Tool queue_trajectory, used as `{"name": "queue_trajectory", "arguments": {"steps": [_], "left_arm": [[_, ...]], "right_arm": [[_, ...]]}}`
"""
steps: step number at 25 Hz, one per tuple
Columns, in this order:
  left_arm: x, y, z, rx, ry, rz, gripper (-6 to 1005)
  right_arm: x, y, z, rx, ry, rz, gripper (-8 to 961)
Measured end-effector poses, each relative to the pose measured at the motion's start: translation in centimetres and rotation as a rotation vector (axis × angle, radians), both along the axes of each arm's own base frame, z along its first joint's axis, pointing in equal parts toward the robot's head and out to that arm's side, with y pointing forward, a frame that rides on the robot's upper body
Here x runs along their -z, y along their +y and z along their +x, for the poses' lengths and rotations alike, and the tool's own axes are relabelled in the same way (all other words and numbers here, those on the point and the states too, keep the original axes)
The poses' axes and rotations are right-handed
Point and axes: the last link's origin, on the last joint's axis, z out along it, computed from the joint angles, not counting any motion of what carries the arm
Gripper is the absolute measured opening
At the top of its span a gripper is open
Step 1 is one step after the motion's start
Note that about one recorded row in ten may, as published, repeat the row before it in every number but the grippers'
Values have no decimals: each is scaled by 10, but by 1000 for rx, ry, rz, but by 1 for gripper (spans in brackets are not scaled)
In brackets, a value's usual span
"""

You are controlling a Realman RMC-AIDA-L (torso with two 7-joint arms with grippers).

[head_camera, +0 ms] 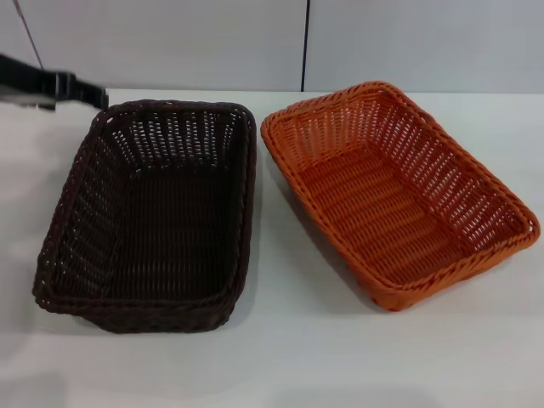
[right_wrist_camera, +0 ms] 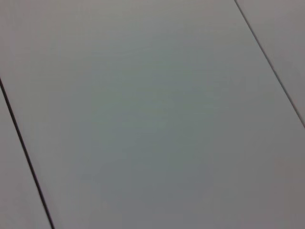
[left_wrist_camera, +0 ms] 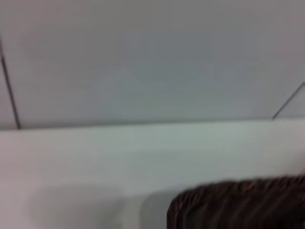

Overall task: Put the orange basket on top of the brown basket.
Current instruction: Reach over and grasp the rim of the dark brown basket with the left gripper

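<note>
The orange basket (head_camera: 399, 191) sits on the white table at the right, turned a little, open side up and empty. The brown basket (head_camera: 153, 212) sits beside it at the left, also open side up and empty; a narrow gap separates them. A blurred piece of its rim shows in the left wrist view (left_wrist_camera: 238, 202). My left gripper (head_camera: 81, 89) reaches in from the left edge, just beyond the brown basket's far left corner and apart from it. My right gripper is out of view; the right wrist view shows only grey wall panels.
The white table (head_camera: 280, 357) runs to a grey panelled wall (head_camera: 212, 42) behind the baskets. Bare table lies in front of both baskets and at the far right.
</note>
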Motion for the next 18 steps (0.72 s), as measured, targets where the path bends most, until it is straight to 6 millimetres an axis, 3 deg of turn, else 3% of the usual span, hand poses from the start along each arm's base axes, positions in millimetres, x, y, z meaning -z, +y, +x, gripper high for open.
{"name": "queue_trajectory", "arguments": {"steps": [7,18], "left_arm": [[15,-21,-8,-82,46,-57,773],[27,-35,-26,-149,23,-89,762]], "right_arm": [[-3,3,1,8,0,-4,773],[-9,12,-8,-18,-18,-6,773]]}}
